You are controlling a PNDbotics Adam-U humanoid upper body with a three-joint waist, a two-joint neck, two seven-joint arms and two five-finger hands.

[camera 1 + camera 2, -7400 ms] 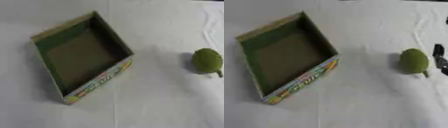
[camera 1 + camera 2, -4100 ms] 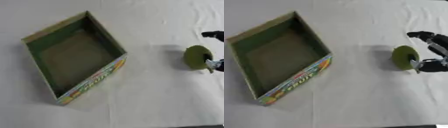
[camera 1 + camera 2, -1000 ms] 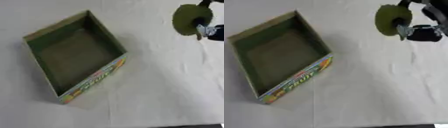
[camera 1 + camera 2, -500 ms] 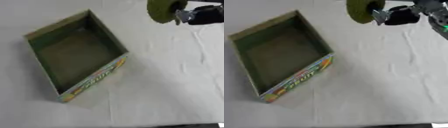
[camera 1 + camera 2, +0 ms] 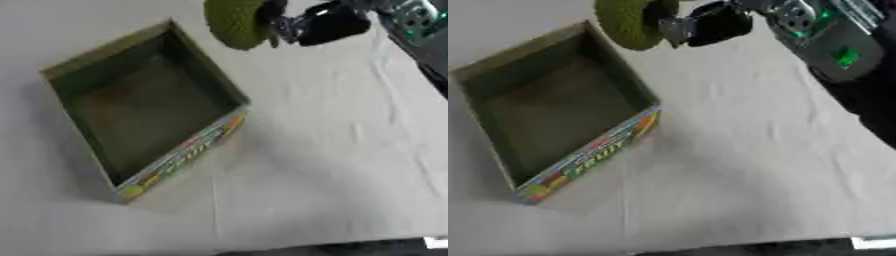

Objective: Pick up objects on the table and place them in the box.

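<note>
At top centre, above far corner of box [image 5: 210,82]: right hand [image 5: 317,25], fingers curled round green fruit [image 5: 234,22], fruit held off table [image 5: 332,165]. Box open-topped, green inside, nothing in it, coloured print on near side wall. Arm w/ green lights entering from upper right. Left hand not visible.

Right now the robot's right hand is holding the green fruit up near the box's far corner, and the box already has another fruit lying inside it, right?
Not quite: the box holds nothing, as the left eye view shows. The rest stands: the right hand holds the green fruit up near the box's far corner.
</note>
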